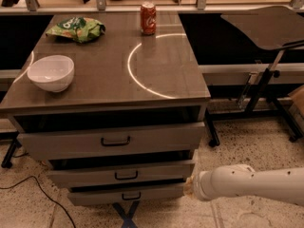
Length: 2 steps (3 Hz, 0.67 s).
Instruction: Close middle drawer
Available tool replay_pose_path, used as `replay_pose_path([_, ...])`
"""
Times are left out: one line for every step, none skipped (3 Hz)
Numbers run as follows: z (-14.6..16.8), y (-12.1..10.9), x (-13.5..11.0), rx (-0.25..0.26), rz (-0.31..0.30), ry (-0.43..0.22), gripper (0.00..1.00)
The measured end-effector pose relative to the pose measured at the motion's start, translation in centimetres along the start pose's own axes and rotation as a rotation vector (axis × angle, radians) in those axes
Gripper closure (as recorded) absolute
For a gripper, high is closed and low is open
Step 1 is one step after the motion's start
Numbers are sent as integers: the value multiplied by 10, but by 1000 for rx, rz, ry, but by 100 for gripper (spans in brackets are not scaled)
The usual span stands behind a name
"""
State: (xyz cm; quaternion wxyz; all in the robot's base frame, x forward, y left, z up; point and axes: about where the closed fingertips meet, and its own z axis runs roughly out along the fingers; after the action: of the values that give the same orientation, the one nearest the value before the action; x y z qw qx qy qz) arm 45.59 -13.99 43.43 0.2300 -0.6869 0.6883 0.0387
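Note:
The middle drawer is grey-brown wood grain with a small black bar handle. It sits between the taller top drawer and the narrow bottom drawer. A dark gap shows above its front, which stands slightly out from the cabinet. My gripper is at the tip of the white arm that reaches in from the right. It sits just below and beside the right end of the middle drawer's front, level with the bottom drawer's right end.
On the cabinet top are a white bowl, a green chip bag and a red soda can. A small table with black legs stands to the right. A black cable lies on the floor at left.

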Motion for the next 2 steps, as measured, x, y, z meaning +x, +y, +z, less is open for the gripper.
replay_pose_path([-42, 23, 15, -28, 47, 27, 100])
replay_pose_path([-99, 18, 14, -4, 72, 13, 100])
